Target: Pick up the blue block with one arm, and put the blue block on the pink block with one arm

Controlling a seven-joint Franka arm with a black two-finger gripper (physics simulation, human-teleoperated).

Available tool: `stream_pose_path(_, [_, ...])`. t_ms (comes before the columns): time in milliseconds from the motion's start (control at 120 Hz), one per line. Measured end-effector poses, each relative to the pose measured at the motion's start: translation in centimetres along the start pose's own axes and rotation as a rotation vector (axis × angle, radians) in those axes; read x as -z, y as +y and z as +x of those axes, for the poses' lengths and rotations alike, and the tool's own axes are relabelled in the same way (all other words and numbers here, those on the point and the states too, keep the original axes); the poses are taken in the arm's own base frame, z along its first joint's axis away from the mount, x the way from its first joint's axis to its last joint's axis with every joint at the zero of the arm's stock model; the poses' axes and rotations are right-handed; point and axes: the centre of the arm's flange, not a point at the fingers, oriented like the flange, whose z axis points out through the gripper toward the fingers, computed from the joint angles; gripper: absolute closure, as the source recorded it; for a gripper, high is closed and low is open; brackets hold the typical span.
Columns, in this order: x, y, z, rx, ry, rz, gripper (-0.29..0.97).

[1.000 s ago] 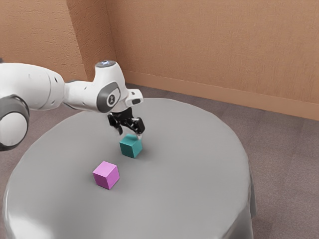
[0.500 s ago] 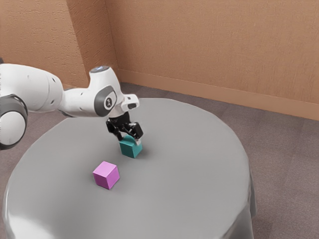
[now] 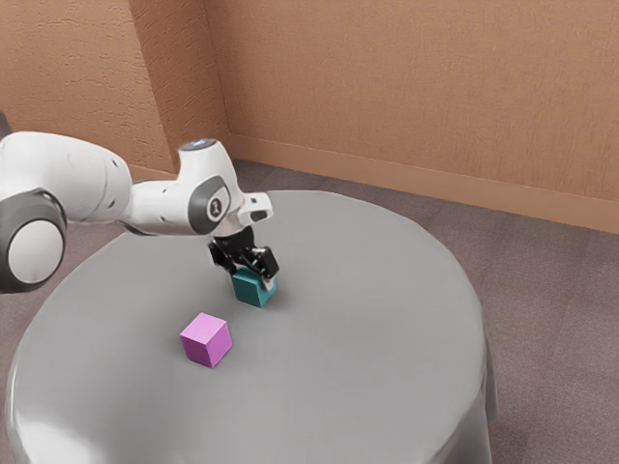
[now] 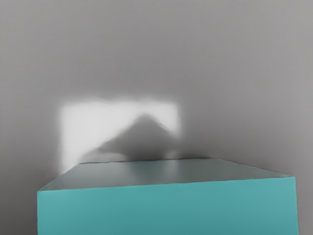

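The blue block (image 3: 252, 291), teal in colour, sits on the round grey table (image 3: 387, 319) near its middle. My gripper (image 3: 254, 274) is lowered over the block's top and stands open, a finger on either side of its upper part. In the wrist view the same blue block (image 4: 166, 208) looms large and close just under the hand, with grey table (image 4: 156, 58) beyond it. The pink block (image 3: 206, 339) rests on the table a short way toward the front and the exterior view's left of the blue one, apart from it.
The grey cloth hangs over the table's rounded edge (image 3: 479, 387). A tan wall and baseboard (image 3: 416, 179) run behind the table. My white arm (image 3: 126, 198) reaches in from the exterior view's left above the table's back part.
My gripper has come down from just above the blue block to around its top. Neither block has moved.
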Motion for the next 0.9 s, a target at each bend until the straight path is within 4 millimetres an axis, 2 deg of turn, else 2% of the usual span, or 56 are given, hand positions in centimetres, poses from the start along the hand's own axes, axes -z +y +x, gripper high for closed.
stream_pose_path(142, [-0.6,-0.1,-0.1,-0.006,-0.007,-0.001,0.01])
stream_pose_path(325, [0.3,0.2,0.1,-0.015,0.006,0.002,0.29])
stream_pose_path(408, [0.7,0.2,0.0,-0.015,0.011,0.007,0.33])
stream_pose_path(458, [1.8,0.4,-0.4,-0.014,0.017,0.011,0.33])
stream_pose_path(558, [6.4,1.5,-4.1,-0.011,0.029,0.032,0.35])
stream_pose_path(600, [7.6,1.6,-5.6,-0.004,0.027,0.043,0.35])
stream_pose_path(767, [9.0,1.9,-11.1,0.049,-0.005,0.063,0.35])
stream_pose_path(900, [8.8,1.9,-12.7,0.094,-0.019,0.067,0.35])
